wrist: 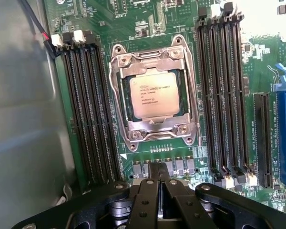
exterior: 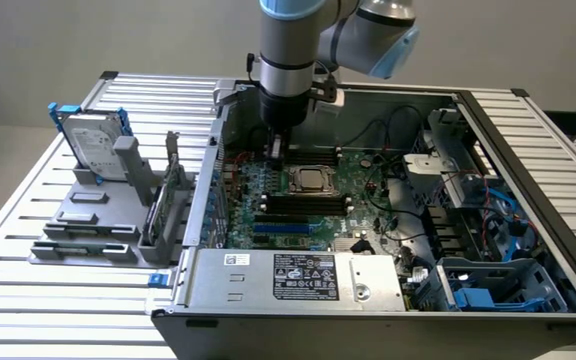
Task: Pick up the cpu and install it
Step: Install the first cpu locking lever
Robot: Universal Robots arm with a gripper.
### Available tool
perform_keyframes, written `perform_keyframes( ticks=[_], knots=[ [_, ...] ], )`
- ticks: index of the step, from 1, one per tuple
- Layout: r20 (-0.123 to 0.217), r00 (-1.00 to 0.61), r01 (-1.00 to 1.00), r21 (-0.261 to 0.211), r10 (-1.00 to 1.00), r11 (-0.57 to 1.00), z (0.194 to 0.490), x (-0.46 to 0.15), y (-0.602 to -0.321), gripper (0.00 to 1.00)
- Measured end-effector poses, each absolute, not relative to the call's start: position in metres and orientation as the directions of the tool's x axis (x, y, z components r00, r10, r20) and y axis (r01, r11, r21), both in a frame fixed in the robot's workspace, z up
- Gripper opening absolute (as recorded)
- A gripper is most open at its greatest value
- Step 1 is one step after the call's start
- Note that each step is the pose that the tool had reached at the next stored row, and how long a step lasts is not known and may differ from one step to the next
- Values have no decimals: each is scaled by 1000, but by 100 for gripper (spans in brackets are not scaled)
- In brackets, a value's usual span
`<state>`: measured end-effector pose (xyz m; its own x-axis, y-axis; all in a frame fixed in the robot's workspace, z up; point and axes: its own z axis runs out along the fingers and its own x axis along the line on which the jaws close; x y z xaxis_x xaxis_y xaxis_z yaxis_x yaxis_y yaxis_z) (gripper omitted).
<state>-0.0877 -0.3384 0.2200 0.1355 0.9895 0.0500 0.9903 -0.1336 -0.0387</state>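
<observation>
The cpu [exterior: 311, 178] [wrist: 154, 94], a small silver-grey square chip with printed text, lies flat in the metal-framed socket [wrist: 152, 64] on the green motherboard [exterior: 363, 214] inside the open computer case. My gripper [exterior: 278, 154] [wrist: 159, 171] hangs inside the case just beside the socket, towards the exterior view's left, above the black memory slots. Its two black fingers [wrist: 149, 191] are pressed together and shut, with nothing between them. The gripper is not touching the cpu.
Black memory slots [wrist: 88, 109] [wrist: 224, 95] flank the socket on both sides. A silver hard drive with a blue bracket [exterior: 96, 142] stands in a grey holder outside the case. The power supply [exterior: 298, 274] sits at the case's front. Cables and drive bays [exterior: 488, 217] fill the exterior view's right.
</observation>
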Motion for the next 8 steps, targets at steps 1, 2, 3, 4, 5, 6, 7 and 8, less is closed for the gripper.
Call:
perform_keyframes(
  ticks=[1, 2, 3, 4, 5, 6, 7, 8],
  knots=[
    [47, 125, 992, -34, 991, -124, 220, -88, -338, 11],
    [44, 116, 993, -29, 992, -115, 220, -88, -338, 11],
    [41, 106, 994, -25, 994, -105, 220, -88, -338, 11],
    [37, 96, 995, -21, 995, -95, 220, -88, -338, 11],
    [33, 86, 996, -16, 996, -86, 220, -88, -338, 11],
    [29, 76, 997, -12, 997, -76, 220, -88, -338, 11],
    [25, 68, 998, -8, 997, -68, 220, -88, -338, 11],
    [19, 63, 998, -4, 998, -63, 220, -88, -337, 11]
  ],
)
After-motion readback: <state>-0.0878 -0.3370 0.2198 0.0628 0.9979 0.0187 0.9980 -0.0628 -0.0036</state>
